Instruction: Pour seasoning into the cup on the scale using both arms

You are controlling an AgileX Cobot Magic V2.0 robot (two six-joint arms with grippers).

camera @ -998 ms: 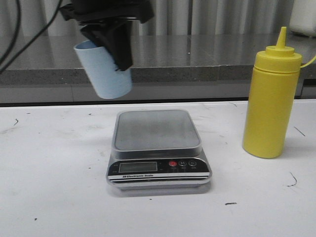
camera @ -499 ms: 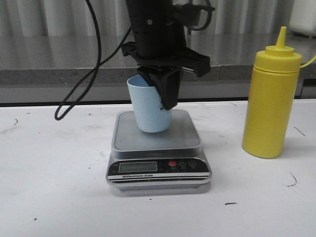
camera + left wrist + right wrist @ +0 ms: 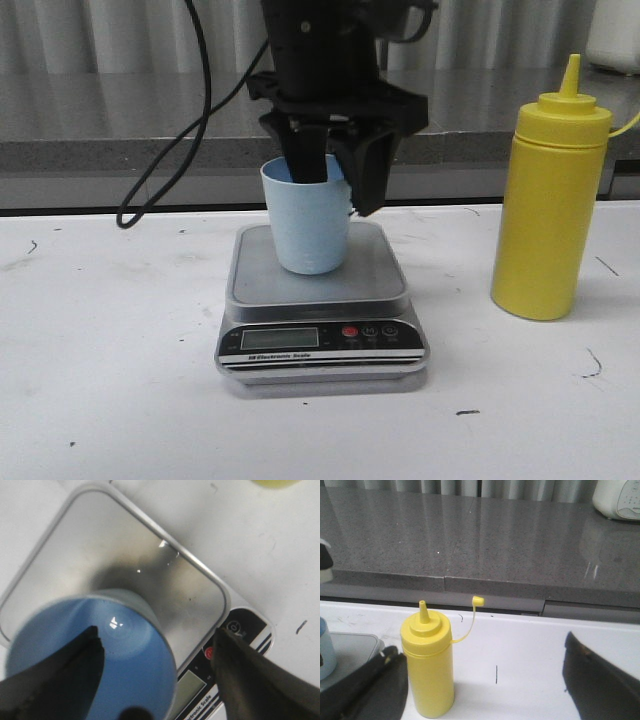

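On the scale (image 3: 318, 290) platform stands the pale blue cup (image 3: 306, 218); the left gripper (image 3: 338, 172) is spread wide, one finger inside, one outside at 3 o'clock. Right gripper (image 3: 485, 690) is wide, its fingertips in view.

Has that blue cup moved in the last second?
Yes. The cup was up in the air, left of the scale; it now stands on the scale's plate. The left hand has opened, one finger inside the rim, one outside.
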